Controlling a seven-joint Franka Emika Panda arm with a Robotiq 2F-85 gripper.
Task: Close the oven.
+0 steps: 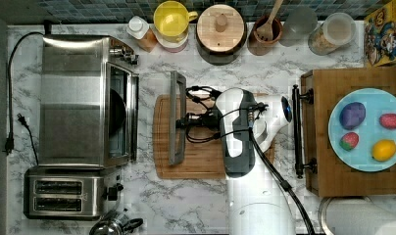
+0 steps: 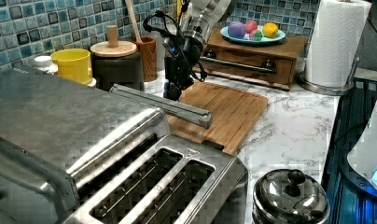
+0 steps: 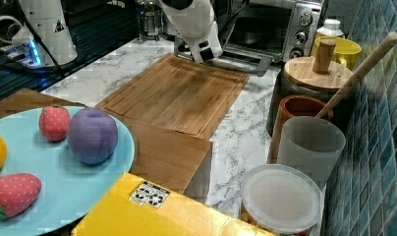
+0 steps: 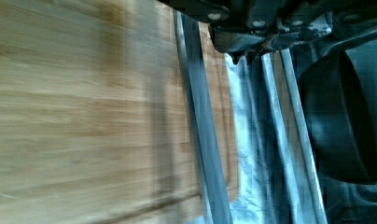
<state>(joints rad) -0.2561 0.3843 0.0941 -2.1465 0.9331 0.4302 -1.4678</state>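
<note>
— Where's the oven (image 1: 73, 98) from here?

— At nine o'clock in the top view, on the marble tabletop (image 1: 196, 200), above the two-slot toaster (image 1: 63, 197). Brushed steel box, black cord trailing off; its door is partly raised, bar handle (image 1: 175, 117) over the cutting board's (image 1: 196, 164) edge.

— And the arm?

— The gripper (image 1: 186, 122) sits at the handle's middle. Jaws? They're all but shut.

— How should it close?

— I'd say get under the bar, lift in an arc about the hinge, then push toward nine o'clock until it seats.
</note>
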